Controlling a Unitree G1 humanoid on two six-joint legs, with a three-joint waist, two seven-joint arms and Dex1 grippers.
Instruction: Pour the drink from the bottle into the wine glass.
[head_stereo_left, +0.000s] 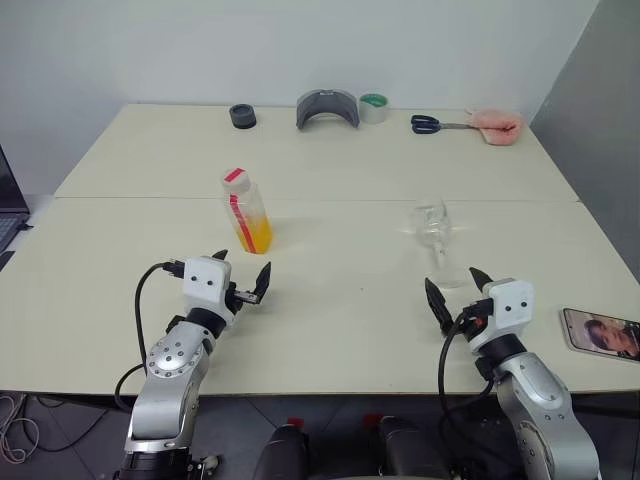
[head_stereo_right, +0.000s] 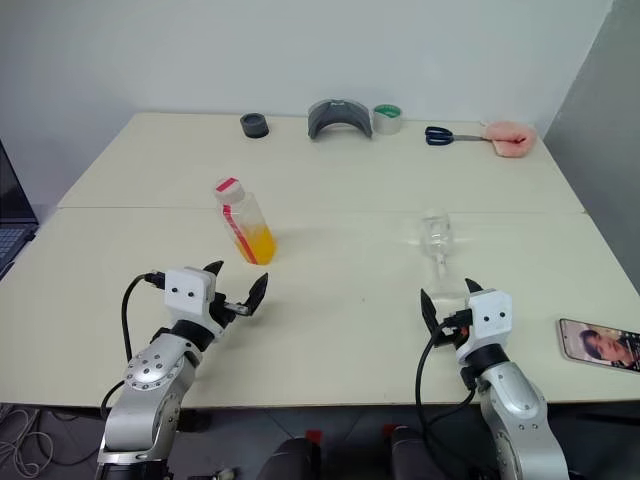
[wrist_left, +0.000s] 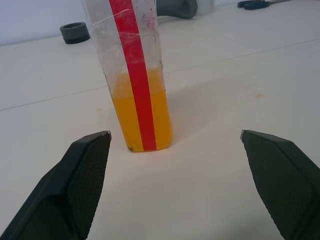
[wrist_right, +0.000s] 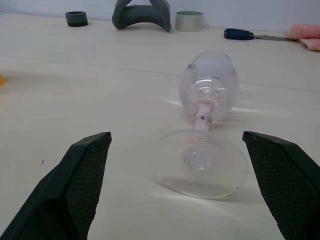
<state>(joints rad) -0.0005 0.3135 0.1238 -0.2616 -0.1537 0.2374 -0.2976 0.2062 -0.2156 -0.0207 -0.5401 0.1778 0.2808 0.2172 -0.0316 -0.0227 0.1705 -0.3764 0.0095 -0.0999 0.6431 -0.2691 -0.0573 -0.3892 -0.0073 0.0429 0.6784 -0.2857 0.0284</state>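
Your two arms reach forward low over the table, forearms angled slightly inward. Your left gripper (head_stereo_left: 245, 285) points ahead and level, its two black fingers spread wide apart and holding nothing. Your right gripper (head_stereo_left: 458, 290) mirrors it on the other side, also level and pointing ahead, fingers (wrist_right: 80, 185) spread wide and likewise empty.

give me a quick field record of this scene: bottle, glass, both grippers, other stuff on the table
bottle: upright, white cap with red tape on, about a third full of the drink
wine glass: lying on its side, foot toward the right gripper, empty
left gripper: fingers open, just short of the bottle, not touching
right gripper: fingers open, near the glass foot
table back edge: black ring, grey curved piece, tape roll, scissors, pink cloth
right edge: phone
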